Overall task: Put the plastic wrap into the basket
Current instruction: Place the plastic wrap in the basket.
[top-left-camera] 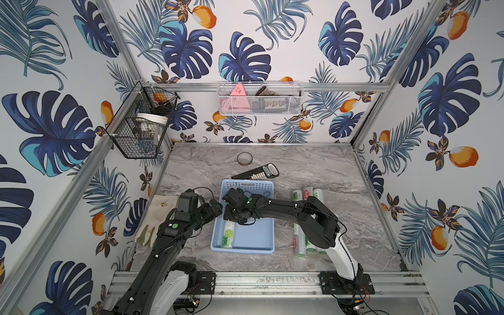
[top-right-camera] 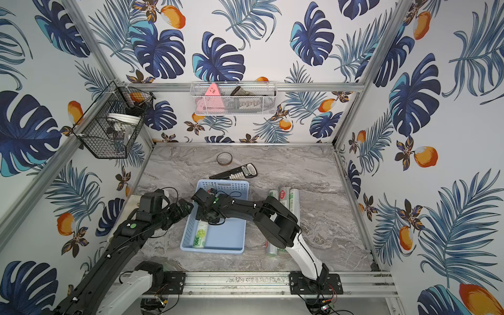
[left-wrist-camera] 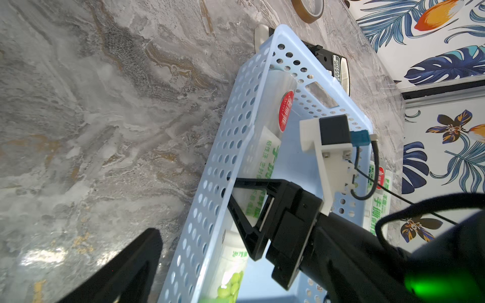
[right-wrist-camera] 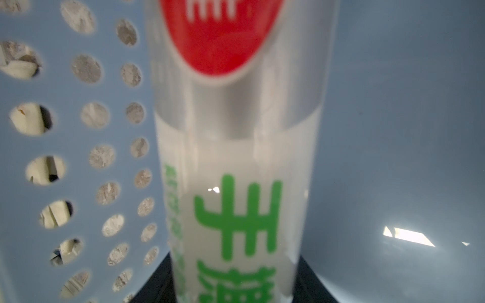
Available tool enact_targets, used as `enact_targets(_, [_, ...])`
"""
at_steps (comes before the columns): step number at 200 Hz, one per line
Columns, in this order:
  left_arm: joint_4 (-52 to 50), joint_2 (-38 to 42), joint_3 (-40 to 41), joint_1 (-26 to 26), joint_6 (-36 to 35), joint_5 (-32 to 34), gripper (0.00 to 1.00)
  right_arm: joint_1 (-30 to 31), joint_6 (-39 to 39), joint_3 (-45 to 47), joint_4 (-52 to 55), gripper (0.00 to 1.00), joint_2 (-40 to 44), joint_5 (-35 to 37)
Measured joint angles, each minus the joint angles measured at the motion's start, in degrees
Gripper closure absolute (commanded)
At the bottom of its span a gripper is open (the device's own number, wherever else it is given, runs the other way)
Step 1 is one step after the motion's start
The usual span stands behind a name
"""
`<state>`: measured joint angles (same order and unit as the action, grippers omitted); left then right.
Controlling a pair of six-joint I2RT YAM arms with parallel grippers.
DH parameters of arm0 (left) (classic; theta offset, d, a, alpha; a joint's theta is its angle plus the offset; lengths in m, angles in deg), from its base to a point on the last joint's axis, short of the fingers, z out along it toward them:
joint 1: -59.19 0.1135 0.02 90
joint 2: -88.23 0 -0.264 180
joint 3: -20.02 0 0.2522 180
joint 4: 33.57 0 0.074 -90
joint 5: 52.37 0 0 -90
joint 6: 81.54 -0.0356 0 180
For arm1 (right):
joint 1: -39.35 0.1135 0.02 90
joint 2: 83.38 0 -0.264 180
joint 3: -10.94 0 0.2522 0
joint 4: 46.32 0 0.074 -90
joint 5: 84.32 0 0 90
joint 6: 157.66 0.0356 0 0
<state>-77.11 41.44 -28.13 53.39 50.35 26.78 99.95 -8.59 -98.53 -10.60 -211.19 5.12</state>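
Note:
The light-blue basket [top-left-camera: 260,241] sits in the middle of the marble table. One plastic wrap roll [top-left-camera: 228,236] lies low inside it along its left wall; it also shows in the left wrist view [left-wrist-camera: 265,147]. My right gripper [top-left-camera: 231,215] reaches into the basket and is shut on that roll, whose label fills the right wrist view [right-wrist-camera: 236,183]. My left gripper [top-left-camera: 215,208] hovers open just outside the basket's left wall, holding nothing. Three more plastic wrap rolls [top-left-camera: 308,194] lie side by side right of the basket, partly hidden by the right arm.
A black calculator-like device [top-left-camera: 259,171] and a tape ring [top-left-camera: 244,158] lie behind the basket. A stained cloth [top-left-camera: 161,210] is at the table's left edge. A black wire basket [top-left-camera: 141,125] and a white mesh basket [top-left-camera: 259,101] hang on the walls.

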Motion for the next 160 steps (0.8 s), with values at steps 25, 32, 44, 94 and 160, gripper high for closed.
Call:
enact_targets(25, [-0.02, 0.02, -0.02, 0.0, 0.0, 0.0, 0.01, 0.0, 0.0, 0.0, -0.44, 0.41, -0.04, -0.15])
enact_targets(32, [-0.04, 0.11, -0.02, 0.0, 0.0, 0.0, 0.01, -0.02, 0.0, 0.02, -0.5, 0.4, -0.04, -0.17])
enact_targets(44, [-0.07, 0.35, -0.02, 0.0, 0.0, 0.0, 0.01, -0.07, 0.02, 0.13, -1.09, 0.39, -0.02, -0.35])
enact_targets(94, [-0.46, 0.5, -0.46, 0.0, 0.0, 0.0, 0.01, -0.07, 0.31, 1.88, -1.7, 0.38, 2.08, -0.33])
enact_targets(160, [-0.68, 1.4, -2.03, 0.0, -0.04, -0.61, 0.01, -0.07, 0.2, 6.36, -3.39, 0.37, 8.9, 0.11])
